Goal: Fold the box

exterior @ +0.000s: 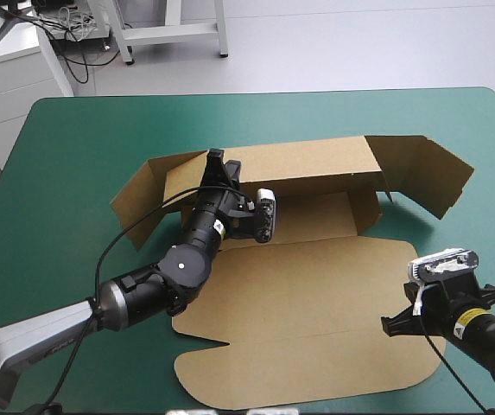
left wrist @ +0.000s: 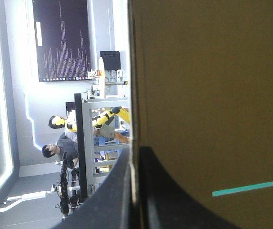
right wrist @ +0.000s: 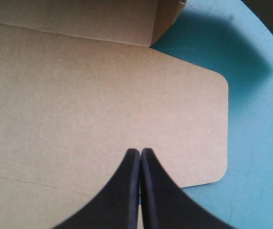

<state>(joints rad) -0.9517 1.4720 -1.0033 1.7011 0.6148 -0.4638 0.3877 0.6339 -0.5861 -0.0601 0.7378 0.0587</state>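
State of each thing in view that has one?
Brown cut-board box: far wall and end flaps raised, lid panel flat on the table.
Left gripper with black fin-shaped fingers: shut on the box's far wall.
Right gripper: shut, holding nothing, over the lid's corner.

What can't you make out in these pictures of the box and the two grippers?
High view: the left arm covers the left part of the box floor.
Left wrist view: the box, held in the left gripper, blocks about the right half of the view.
Right wrist view: most of the box is cut off; whether the right gripper touches the lid cannot be told.
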